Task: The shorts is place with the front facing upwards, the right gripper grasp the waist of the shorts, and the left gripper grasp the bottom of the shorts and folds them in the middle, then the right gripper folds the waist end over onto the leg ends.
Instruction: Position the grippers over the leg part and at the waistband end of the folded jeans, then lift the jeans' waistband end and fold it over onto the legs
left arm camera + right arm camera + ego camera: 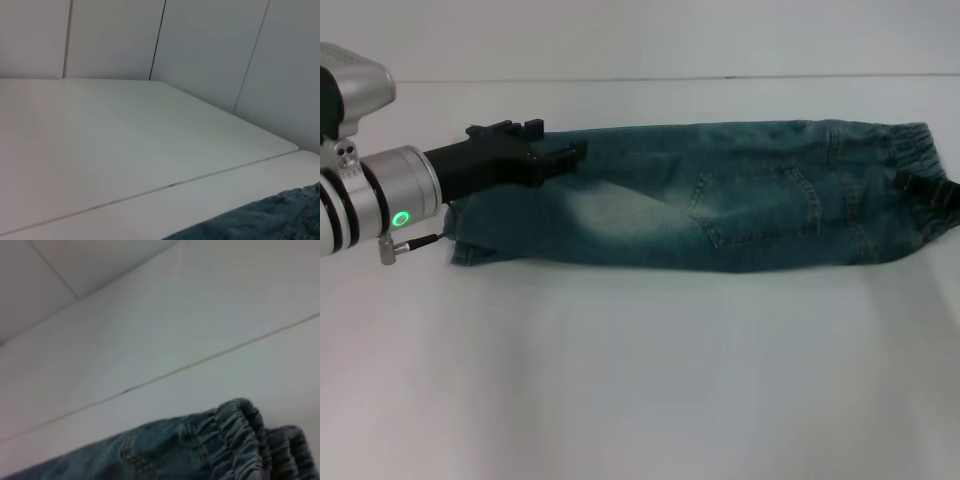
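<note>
Head view: one pair of faded blue denim shorts [720, 195], folded lengthwise, lies on the white table [640, 380], long axis running left-right, elastic waist at right, leg ends at left. Left gripper [560, 160], black, sits over the leg end w/ fingers open above the denim; not clamped. Left wrist view: only a denim corner. Right wrist view: gathered waistband close up; right gripper not seen in this view.

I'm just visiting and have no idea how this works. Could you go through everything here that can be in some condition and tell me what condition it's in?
shorts: folded lengthwise, lying flat on the table, elastic waist toward the robot's right.
left gripper: over the leg end of the shorts.
right gripper: partly in view, at the elastic waist.
indicator light on the left arm: glowing green.
</note>
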`<action>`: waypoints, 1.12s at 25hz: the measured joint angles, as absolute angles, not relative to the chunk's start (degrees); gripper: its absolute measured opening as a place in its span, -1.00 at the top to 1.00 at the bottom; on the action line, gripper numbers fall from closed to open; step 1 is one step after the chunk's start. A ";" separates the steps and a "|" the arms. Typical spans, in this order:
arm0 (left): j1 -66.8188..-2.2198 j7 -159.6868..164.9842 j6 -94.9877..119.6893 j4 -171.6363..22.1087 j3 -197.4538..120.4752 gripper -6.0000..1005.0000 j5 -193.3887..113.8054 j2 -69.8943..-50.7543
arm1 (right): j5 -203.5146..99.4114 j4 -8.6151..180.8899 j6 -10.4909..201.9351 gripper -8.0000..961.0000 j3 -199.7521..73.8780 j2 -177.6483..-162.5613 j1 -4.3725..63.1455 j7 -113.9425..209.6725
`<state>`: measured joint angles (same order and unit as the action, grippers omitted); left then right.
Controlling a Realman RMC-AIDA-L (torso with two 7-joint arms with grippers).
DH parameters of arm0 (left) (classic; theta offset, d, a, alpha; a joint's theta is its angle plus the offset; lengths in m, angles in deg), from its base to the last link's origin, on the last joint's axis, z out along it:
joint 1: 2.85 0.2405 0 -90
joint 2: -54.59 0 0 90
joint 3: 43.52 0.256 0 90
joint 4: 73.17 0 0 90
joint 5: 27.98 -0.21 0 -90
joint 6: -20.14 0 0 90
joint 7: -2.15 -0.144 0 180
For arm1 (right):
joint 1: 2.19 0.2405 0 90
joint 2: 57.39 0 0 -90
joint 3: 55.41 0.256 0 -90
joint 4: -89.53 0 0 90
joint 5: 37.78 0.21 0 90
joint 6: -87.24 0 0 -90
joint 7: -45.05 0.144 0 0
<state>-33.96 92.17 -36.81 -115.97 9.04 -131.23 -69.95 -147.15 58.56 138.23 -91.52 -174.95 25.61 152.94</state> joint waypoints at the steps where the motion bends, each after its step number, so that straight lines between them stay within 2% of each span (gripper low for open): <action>1: -33.96 92.17 -36.81 -115.97 9.04 -0.44 -131.22 -69.95 | -147.72 58.56 138.24 -0.04 -91.66 -174.92 25.82 153.14; 8: -33.87 92.15 -36.92 -115.69 9.24 -0.44 -130.38 -69.95 | -148.11 57.03 140.06 0.55 -91.24 -175.39 25.49 152.91; 14: -33.77 89.75 -36.77 -113.56 10.77 -0.45 -126.71 -70.00 | -147.97 55.63 144.20 0.68 -89.48 -175.50 24.44 152.86; 20: -33.33 77.89 -37.76 -105.34 15.74 -0.45 -110.36 -70.03 | -147.97 47.41 152.25 0.72 -87.91 -177.11 20.69 154.64; 25: -37.05 59.09 -39.83 -86.50 19.05 -0.18 -87.23 -70.03 | -148.07 44.55 158.29 0.72 -87.82 -177.00 18.69 157.41; 28: -40.70 44.34 -43.90 -75.82 17.95 0.05 -80.62 -70.04 | -148.40 42.61 161.17 0.72 -88.20 -177.03 18.19 158.83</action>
<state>-40.70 44.34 -43.90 -75.82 17.95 -80.62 -70.04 -148.40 42.61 161.17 -88.20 -177.03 18.19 158.83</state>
